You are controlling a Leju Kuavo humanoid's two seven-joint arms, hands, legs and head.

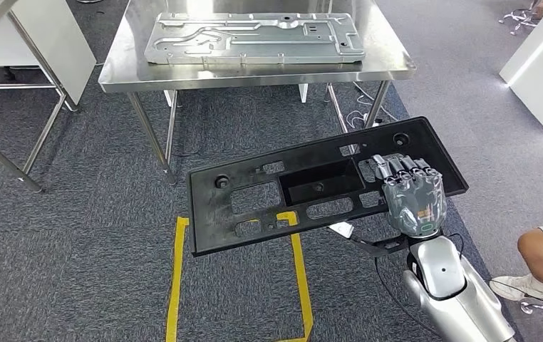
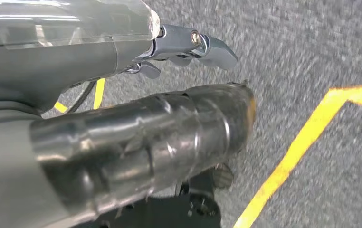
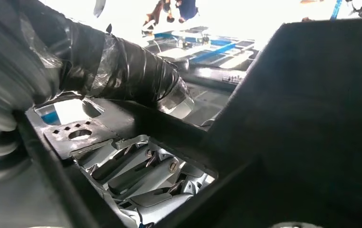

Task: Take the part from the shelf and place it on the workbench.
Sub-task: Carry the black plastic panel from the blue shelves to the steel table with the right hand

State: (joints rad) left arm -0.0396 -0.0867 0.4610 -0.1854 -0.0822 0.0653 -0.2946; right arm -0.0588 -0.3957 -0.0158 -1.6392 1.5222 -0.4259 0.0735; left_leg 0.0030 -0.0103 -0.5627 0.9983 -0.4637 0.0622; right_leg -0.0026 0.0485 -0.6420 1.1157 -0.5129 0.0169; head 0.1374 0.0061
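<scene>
A long black plastic panel [image 1: 283, 196] with several cut-outs hangs tilted above the carpet in the head view. My right hand [image 1: 412, 196] grips its right end, fingers lying over the top face. In the right wrist view the same black panel [image 3: 307, 104] looms close, with my fingers [image 3: 141, 173] showing through one of its openings and my thumb [image 3: 122, 71] wrapped across it. The steel workbench [image 1: 133, 68] stands just beyond the panel, bearing a grey metal plate [image 1: 254, 39]. My left hand [image 2: 136, 137] hangs over the carpet, fingers apart and holding nothing.
Yellow tape lines [image 1: 179, 278] mark the carpet below the panel. A second metal table [image 1: 12, 50] stands at the left. A person's leg and shoe [image 1: 539, 263] are at the right edge. Cables [image 1: 361, 114] lie under the workbench.
</scene>
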